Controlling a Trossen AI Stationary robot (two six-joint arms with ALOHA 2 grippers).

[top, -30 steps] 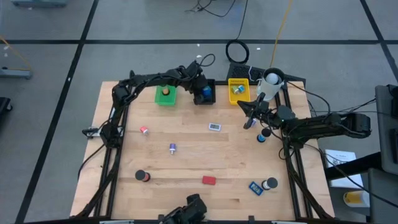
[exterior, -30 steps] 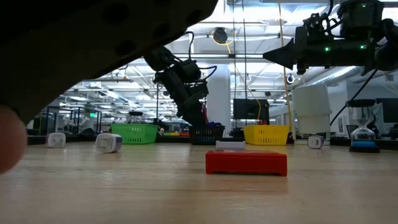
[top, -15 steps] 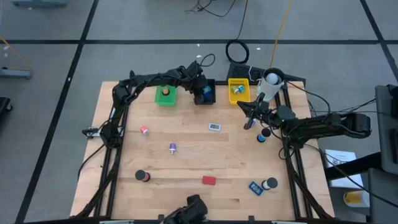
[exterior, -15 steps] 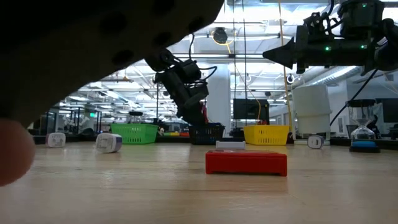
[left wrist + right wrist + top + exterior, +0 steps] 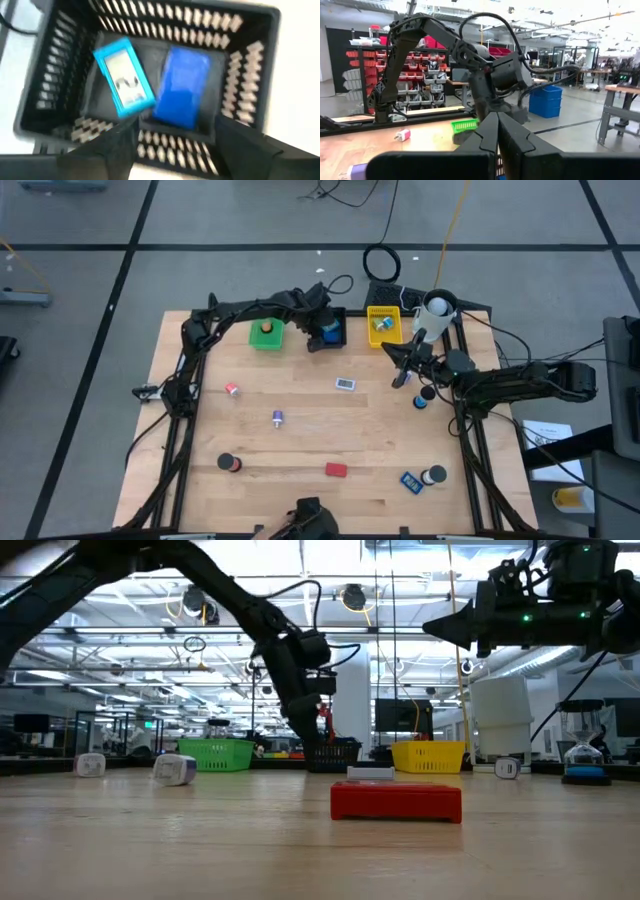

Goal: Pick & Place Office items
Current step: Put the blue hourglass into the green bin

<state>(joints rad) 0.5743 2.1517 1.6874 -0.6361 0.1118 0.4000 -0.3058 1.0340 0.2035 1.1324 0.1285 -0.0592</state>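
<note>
The left claw (image 5: 318, 340) is hanging over the black basket (image 5: 250, 95) at the upper middle of the high view, and its two fingers are standing apart with nothing between them. In the left wrist view, a light blue block (image 5: 123, 77) and a dark blue block (image 5: 182, 86) are lying side by side on the floor of that basket. So I judge that the dropping step is just being finished here.

The right claw (image 5: 394, 379) is waiting in the air at the right of the high view, near the yellow basket (image 5: 384, 313), and its fingers are pressed together and holding nothing.

Many items are lying on the bench (image 5: 300, 430): a small white piece (image 5: 345, 384) in the middle, a purple piece (image 5: 277, 418) left of the middle, a pink piece (image 5: 232, 390) further left, a dark roll (image 5: 229, 463) at the lower left and a red block (image 5: 336, 470) at the bottom middle.

For the next move, I think the left arm needs to rise clear of the basket wall and go toward one of these loose pieces, with the fingers closing and then opening again.
</note>
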